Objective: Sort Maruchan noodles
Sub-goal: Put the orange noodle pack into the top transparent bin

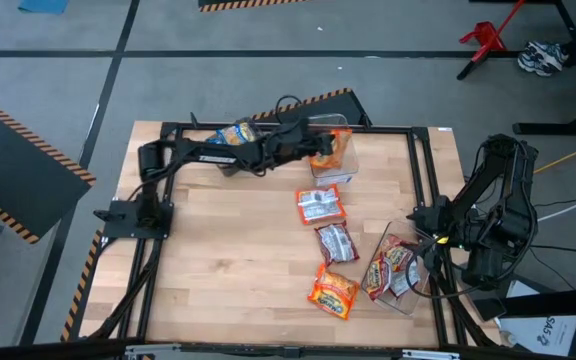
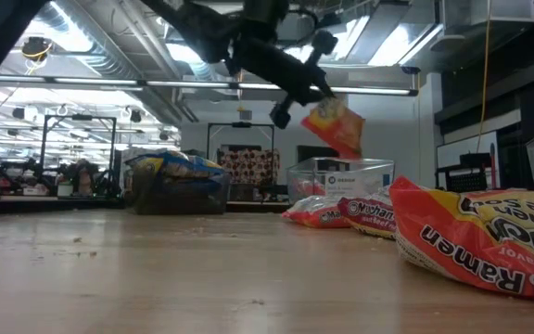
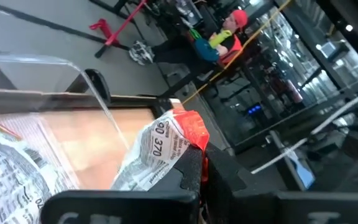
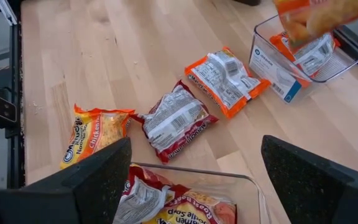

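My left gripper (image 1: 313, 142) reaches along the far edge and is shut on an orange noodle packet (image 2: 338, 126). The packet hangs over the clear bin (image 1: 336, 165) at the far middle, which has another orange packet (image 4: 307, 51) inside. On the table lie a face-down orange packet (image 1: 320, 205), a face-down red packet (image 1: 335, 243) and an orange packet (image 1: 333, 291). Blue-and-yellow packets (image 1: 234, 132) fill a bin at the far left. My right gripper (image 4: 191, 180) waits open above the near-right bin (image 1: 400, 272) of red packets. My left gripper pinches the orange packet by one end (image 3: 178, 138) between its two fingers. The fingers (image 3: 192, 167) come nearly level from the table's left. The packet hangs tilted below them (image 2: 341, 134), lifted clear above the clear bin's open top.
A black frame (image 1: 268, 128) rims the wooden table. The near left half of the tabletop (image 1: 228, 260) holds nothing. A person in a red cap (image 3: 229, 34) sits in the room beyond the table.
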Robot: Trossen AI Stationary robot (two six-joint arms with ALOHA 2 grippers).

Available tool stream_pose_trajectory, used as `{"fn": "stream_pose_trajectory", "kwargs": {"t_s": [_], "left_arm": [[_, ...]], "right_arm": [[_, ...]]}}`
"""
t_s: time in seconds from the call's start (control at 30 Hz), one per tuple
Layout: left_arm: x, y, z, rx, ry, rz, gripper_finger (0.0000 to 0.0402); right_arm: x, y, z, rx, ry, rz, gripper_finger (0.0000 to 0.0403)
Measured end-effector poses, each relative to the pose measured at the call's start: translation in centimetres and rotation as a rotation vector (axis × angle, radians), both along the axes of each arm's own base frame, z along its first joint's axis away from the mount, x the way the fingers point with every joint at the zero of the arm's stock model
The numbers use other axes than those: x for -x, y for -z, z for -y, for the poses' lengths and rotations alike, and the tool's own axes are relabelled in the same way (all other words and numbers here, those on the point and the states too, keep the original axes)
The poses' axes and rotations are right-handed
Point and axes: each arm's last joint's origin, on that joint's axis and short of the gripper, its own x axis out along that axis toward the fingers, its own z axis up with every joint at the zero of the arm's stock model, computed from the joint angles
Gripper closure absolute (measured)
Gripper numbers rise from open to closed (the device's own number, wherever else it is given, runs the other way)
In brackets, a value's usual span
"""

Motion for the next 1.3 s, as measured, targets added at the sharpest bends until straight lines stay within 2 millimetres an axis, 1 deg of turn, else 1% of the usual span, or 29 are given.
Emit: {"fn": "stream_pose_trajectory", "kwargs": {"t_s": [0.17, 0.27, 0.33, 0.43, 0.53, 0.6, 0.7, 0.9, 0.97, 1.07, 1.2, 1.3], "left_arm": [[-1.7, 1.4, -0.6, 0.063, -0.018, 0.021, 0.0401], [-2.4, 2.5, -0.5, 0.093, -0.019, 0.02, 0.0401], [-2.6, 3.2, -0.4, 0.132, -0.023, 0.02, 0.0401], [-2.9, 3.8, -0.1, 0.183, -0.026, 0.042, 0.0401], [-3.0, 4.1, 0.2, 0.184, -0.021, 0.019, 0.0401], [-3.0, 4.1, 0.3, 0.152, -0.016, -0.006, 0.04], [-3.0, 4.3, 0.4, 0.086, -0.009, -0.06, 0.0384], [-3.0, 4.3, 0.4, 0.031, 0.019, -0.097, 0.0331], [-2.9, 4.3, 0.2, 0.013, 0.015, -0.108, 0.0315], [-2.3, 3.9, -1.1, 0.002, 0.009, -0.12, 0.0302], [-1.0, 1.6, -3.2, 0.001, 0.025, -0.072, 0.03], [-0.1, 0.9, -4.4, 0.013, 0.036, -0.077, 0.0303]], "right_arm": [[0.0, 0.0, 0.0, -0.002, 0.001, -0.001, 0.0056], [0.0, 0.0, 0.0, -0.003, 0.001, -0.001, 0.0056], [0.0, 0.0, 0.0, -0.003, 0.001, -0.001, 0.0056], [0.0, 0.0, 0.0, -0.003, 0.002, -0.001, 0.0056], [0.0, 0.0, 0.0, -0.005, 0.003, 0.0, 0.0056], [0.0, 0.0, 0.0, -0.005, 0.003, 0.0, 0.0056], [0.0, 0.0, 0.0, -0.005, 0.002, 0.0, 0.0056], [0.0, 0.0, 0.0, -0.005, 0.003, 0.0, 0.0056], [0.0, 0.0, 0.0, -0.006, 0.003, 0.0, 0.0056], [0.0, 0.0, 0.0, -0.023, 0.019, 0.004, 0.0056], [0.0, 0.0, 0.0, -0.025, 0.021, 0.005, 0.0056], [0.0, 0.0, 0.0, -0.018, 0.023, 0.019, 0.0056]]}}
